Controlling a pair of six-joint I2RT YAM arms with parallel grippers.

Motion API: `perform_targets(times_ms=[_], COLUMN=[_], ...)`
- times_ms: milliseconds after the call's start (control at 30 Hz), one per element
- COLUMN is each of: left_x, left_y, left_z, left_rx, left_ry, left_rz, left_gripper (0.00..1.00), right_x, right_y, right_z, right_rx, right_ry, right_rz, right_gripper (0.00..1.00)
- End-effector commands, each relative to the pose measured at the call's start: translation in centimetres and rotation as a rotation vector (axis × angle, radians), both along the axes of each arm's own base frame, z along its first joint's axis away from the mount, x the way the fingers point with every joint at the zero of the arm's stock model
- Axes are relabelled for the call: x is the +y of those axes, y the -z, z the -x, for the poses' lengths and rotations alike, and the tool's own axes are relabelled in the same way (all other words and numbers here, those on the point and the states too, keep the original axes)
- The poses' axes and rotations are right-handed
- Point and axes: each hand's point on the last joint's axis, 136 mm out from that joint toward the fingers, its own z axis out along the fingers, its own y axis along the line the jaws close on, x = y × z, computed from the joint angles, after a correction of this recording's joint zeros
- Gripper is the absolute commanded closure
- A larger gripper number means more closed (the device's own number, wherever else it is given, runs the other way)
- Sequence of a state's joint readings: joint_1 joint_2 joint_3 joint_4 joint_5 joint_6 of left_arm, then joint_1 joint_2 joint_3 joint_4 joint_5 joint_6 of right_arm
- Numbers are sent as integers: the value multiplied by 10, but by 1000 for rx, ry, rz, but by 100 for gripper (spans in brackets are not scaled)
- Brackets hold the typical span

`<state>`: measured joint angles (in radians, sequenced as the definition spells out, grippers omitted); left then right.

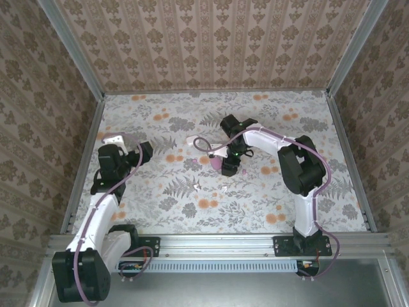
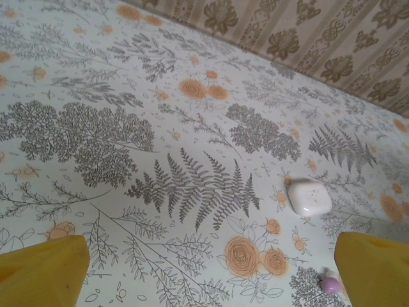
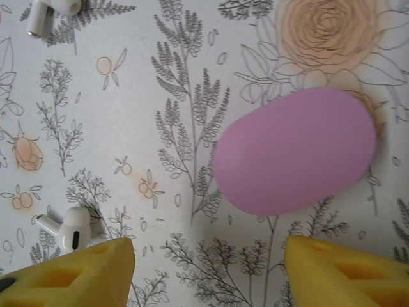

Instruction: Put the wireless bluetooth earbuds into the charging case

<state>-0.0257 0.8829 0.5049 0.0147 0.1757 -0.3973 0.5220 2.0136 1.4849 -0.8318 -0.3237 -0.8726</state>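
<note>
Right gripper (image 3: 204,268), fingers spread and empty, hangs by the pink case (image 3: 294,150); nearest white earbud (image 3: 70,230) lies beside the case, stem pointing away.

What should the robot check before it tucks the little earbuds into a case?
1. Is the right gripper open and empty? Ok.
2. Is the smooth pink oval plastic case open? Not ok, its lid is shut.
3. Is the rounded white plastic case open? Not ok, it looks shut too.
4. Is the white stemmed plastic earbud free to grab? Ok, it lies alone on the flowered table, beside the right gripper's finger.
5. Is the left gripper open and empty? Ok.
</note>
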Motion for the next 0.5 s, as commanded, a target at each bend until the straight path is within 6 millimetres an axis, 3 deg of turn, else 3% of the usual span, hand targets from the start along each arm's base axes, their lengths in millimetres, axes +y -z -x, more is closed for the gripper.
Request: perform_targets(times_ms=[0,233,467], left_x=[2,3,4], left_y=[-4,-5,-3], left_z=[4,7,8], left_rx=[-8,-9,-6], left_ry=[-18,-23,-28], left_rz=[3,-4,0], left_gripper=[0,0,0], right_x=[-2,7,44], right_y=[9,14,8], right_z=[11,26,39], right_rx=[58,114,115], right_ry=[20,3,-50], right_rz=[60,67,-10], right_gripper=[35,36,36])
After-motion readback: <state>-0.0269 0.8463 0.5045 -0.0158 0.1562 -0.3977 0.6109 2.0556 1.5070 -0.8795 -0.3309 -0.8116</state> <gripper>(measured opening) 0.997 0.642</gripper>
